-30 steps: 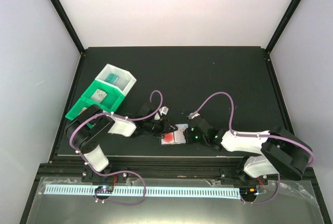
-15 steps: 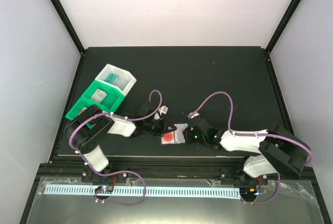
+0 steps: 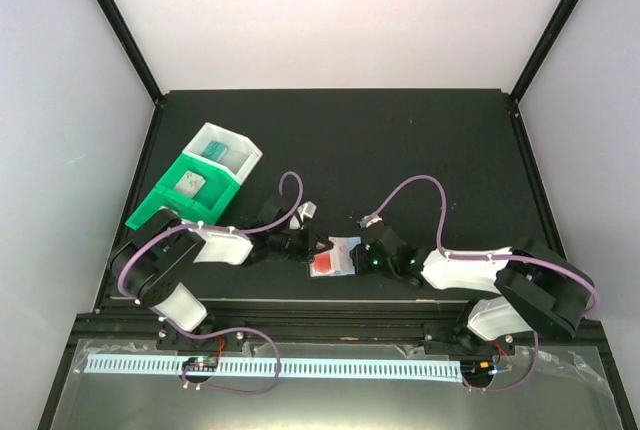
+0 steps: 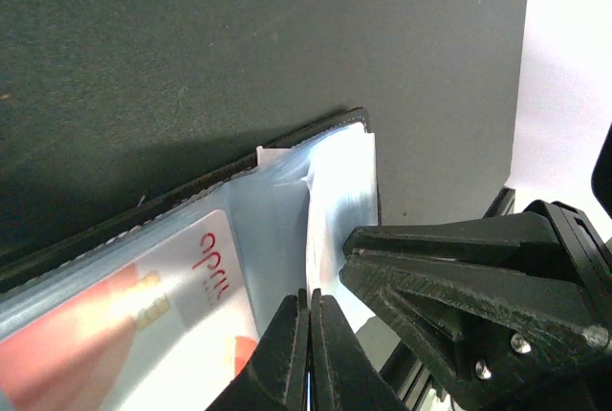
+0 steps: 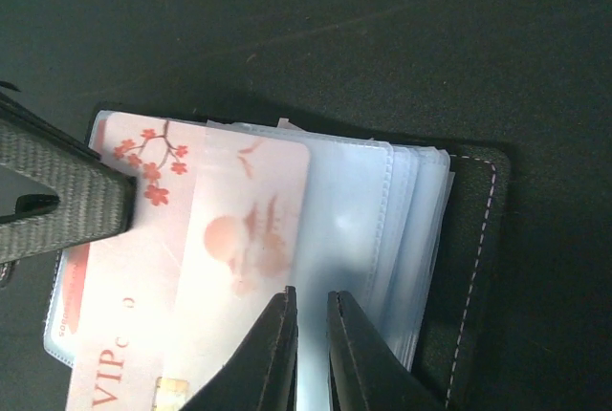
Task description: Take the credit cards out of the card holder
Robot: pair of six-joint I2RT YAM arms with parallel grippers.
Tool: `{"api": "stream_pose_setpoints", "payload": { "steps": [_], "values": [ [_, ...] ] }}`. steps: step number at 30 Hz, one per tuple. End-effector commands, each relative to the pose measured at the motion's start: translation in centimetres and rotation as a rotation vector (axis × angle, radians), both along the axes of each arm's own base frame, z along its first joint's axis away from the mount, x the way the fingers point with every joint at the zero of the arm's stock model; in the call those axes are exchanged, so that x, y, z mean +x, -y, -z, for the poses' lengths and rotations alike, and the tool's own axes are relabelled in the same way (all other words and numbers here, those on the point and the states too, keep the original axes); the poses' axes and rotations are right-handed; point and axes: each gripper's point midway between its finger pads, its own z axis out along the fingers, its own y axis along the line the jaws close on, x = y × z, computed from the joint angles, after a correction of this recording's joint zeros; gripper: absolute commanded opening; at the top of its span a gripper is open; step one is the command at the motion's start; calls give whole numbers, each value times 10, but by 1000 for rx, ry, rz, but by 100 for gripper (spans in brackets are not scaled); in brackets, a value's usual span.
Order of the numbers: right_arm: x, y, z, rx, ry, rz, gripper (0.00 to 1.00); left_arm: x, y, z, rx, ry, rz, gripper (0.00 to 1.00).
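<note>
The card holder [image 3: 336, 257] lies open near the table's front edge, its clear pockets facing up. A card with a red round mark [image 5: 251, 232] sticks partly out of a pocket; its red mark also shows from above [image 3: 325, 265]. My left gripper [image 3: 306, 247] is at the holder's left side, jaws shut [image 4: 311, 302] on the edge of a clear pocket leaf [image 4: 335, 191]. My right gripper [image 3: 366, 254] is at the holder's right side, jaws almost closed [image 5: 311, 301] on a clear pocket leaf [image 5: 382, 229]. A teal card [image 3: 215, 149] and a pale card [image 3: 190, 182] lie in the bins.
A white bin [image 3: 240, 145] and a green bin [image 3: 160, 205] stand joined at the left of the black table. The table's front rail runs just below the holder. The left gripper's finger [image 5: 57, 203] crosses the holder's left part in the right wrist view.
The left gripper has shifted slightly up and left. The left arm has drawn back a little to the left.
</note>
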Motion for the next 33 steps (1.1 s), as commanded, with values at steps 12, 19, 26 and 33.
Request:
{"api": "stream_pose_setpoints", "payload": {
  "steps": [12,19,26,33],
  "values": [
    [1,17,5,-98,1,4,14,-1,-27,-13,97,59,-24,2],
    [8,12,-31,-82,77,-34,17,1,-43,-27,184,110,-40,2],
    [-1,-15,-83,56,139,-182,24,-11,-35,-65,81,203,61,1],
    [-26,-36,-135,238,170,-357,29,-42,-30,-105,-25,290,241,1]
  ]
}}
